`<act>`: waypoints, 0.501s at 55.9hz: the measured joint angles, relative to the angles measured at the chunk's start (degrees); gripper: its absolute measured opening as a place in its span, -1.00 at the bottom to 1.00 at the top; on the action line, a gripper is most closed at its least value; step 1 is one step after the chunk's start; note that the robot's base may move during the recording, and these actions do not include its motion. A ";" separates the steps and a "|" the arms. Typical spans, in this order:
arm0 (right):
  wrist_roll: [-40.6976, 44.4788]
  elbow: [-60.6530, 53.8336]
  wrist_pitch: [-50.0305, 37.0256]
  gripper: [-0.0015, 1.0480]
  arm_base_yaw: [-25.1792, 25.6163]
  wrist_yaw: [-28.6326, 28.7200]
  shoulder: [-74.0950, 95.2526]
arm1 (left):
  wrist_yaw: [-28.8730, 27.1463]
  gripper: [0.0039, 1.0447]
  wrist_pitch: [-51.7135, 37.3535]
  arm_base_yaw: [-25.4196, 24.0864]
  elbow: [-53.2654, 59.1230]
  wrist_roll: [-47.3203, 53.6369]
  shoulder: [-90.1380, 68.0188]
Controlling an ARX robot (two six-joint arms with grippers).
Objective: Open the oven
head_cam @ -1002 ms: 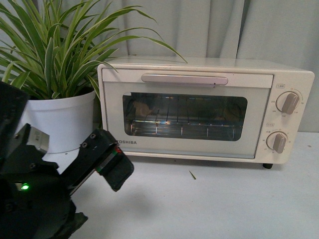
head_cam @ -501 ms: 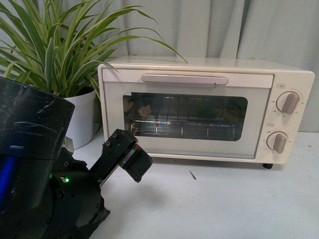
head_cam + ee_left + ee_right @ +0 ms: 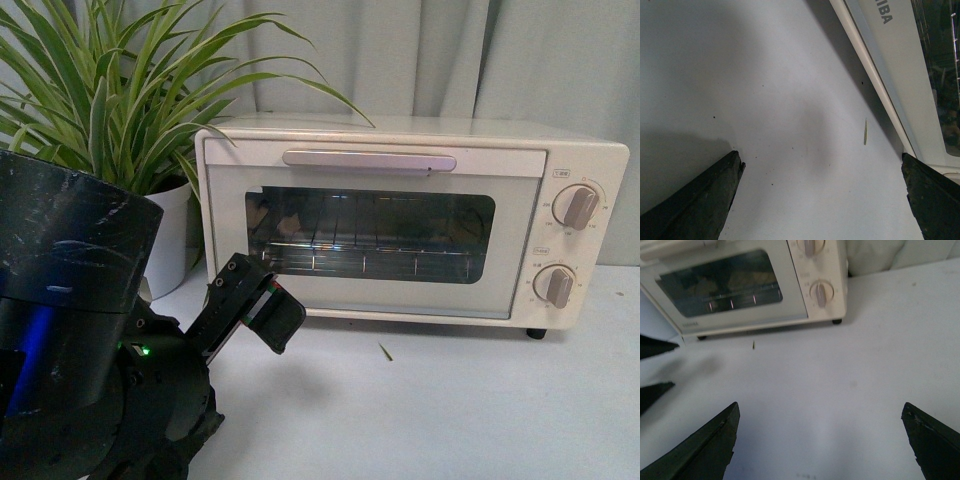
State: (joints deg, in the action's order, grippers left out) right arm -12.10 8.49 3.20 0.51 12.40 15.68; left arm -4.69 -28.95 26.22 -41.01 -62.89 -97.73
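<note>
Front view: left arm housing hides lower left of the white pot; scale marks around the oven knobs too small to read. Left wrist view: oven cut by frame edge, only lower door strip, part of the door window and letters "IBA" visible. Right wrist view: oven top cut off at edge.

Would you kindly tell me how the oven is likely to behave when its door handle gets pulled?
The oven is wide and low, so it probably will not tip. It stands on small feet on a smooth table, so it may slide forward under a pull. Its long bar handle looks stiff.
</note>
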 joint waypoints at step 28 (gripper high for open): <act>-2.56 30.01 -12.52 0.82 -18.80 -22.67 42.21 | 0.17 0.88 -0.24 -0.72 0.74 -0.42 0.74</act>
State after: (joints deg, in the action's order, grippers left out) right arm -14.66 38.50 -9.32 -18.28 -10.26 57.89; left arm -4.51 -29.19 25.50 -40.27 -63.31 -96.99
